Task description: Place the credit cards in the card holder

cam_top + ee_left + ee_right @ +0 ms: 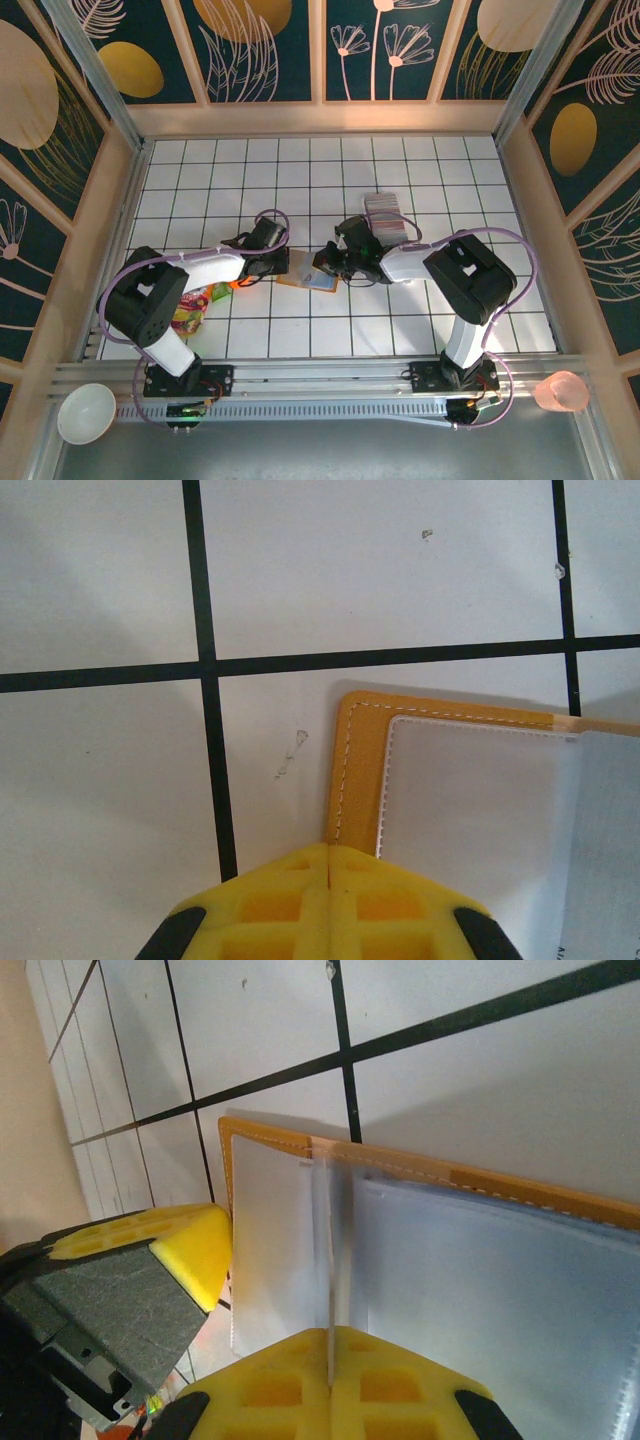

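Note:
The tan card holder lies open on the white gridded table between the two arms. Its pale clear-sleeved inside faces up. My left gripper is shut on the stitched tan edge of the holder at its left side. My right gripper is shut on one of the holder's thin clear sleeves, seen edge-on. That sleeve stands over the holder's middle fold. The left gripper's yellow finger sits at the holder's left edge. A row of credit cards stands behind the right gripper.
A colourful snack packet lies by the left arm's base. A white bowl and a pink cup sit off the table at the near corners. Wooden-framed walls enclose the grid surface.

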Action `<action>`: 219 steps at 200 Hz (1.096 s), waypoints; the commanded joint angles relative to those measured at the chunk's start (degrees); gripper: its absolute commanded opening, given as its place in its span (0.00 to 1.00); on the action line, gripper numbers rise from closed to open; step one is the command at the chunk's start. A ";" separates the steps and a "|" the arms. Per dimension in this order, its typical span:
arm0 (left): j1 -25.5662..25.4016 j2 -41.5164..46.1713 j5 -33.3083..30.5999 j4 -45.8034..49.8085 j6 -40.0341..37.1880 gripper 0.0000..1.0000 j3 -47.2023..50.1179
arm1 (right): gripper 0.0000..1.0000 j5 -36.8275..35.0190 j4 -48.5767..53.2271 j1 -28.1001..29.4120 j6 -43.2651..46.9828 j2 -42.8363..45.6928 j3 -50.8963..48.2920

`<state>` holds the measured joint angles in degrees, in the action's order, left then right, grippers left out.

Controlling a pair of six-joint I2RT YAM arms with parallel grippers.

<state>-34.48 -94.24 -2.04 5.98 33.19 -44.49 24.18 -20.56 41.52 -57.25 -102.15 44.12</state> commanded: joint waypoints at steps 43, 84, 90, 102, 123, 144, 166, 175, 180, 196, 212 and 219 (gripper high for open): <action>0.26 -2.35 -1.03 3.68 -0.76 0.00 1.78 | 0.00 1.77 -4.67 -0.56 -0.81 2.65 -1.66; 0.27 -2.25 -1.20 3.58 -0.67 0.00 2.12 | 0.00 2.20 -6.03 -0.65 -1.23 1.94 -2.02; 0.22 -2.21 -1.14 3.58 -0.67 0.00 2.13 | 0.00 2.55 -6.60 -0.58 -1.44 1.56 -2.17; 0.25 -2.30 -1.12 3.60 -0.67 0.00 2.13 | 0.00 2.88 -7.25 -0.61 -1.81 0.87 -2.02; 0.28 -2.39 -0.94 3.51 -0.63 0.00 2.01 | 0.00 2.85 -7.90 -0.60 -2.55 0.34 -2.34; 0.27 -2.40 -0.93 3.51 -0.67 0.00 2.04 | 0.00 2.18 -7.86 -0.41 -3.93 0.14 -2.82; 0.25 -2.50 -0.80 3.51 -0.67 0.00 2.03 | 0.00 1.32 -7.66 -0.10 -5.27 -0.10 -3.47; 0.25 -2.55 -0.77 3.51 -0.67 0.00 2.04 | 0.00 0.84 -7.13 0.12 -5.57 -0.23 -3.38; 0.27 -2.61 -0.66 3.51 -0.67 0.00 1.98 | 0.00 0.61 -6.95 0.34 -5.68 -0.17 -3.51; 0.25 -2.74 -0.59 3.51 -0.67 0.00 1.92 | 0.00 -0.14 -6.16 0.47 -6.01 -0.27 -3.75; 0.23 -2.77 -0.56 3.38 -0.74 0.00 1.97 | 0.00 -0.97 -5.37 0.65 -6.29 -0.18 -3.87; 0.28 -2.76 -0.50 3.34 -0.73 0.00 2.01 | 0.00 -0.92 -5.69 0.74 -6.37 -0.29 -4.03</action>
<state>-34.48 -94.28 -2.04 5.93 33.19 -44.49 24.95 -26.57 41.58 -62.24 -101.47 41.08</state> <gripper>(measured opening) 0.039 0.046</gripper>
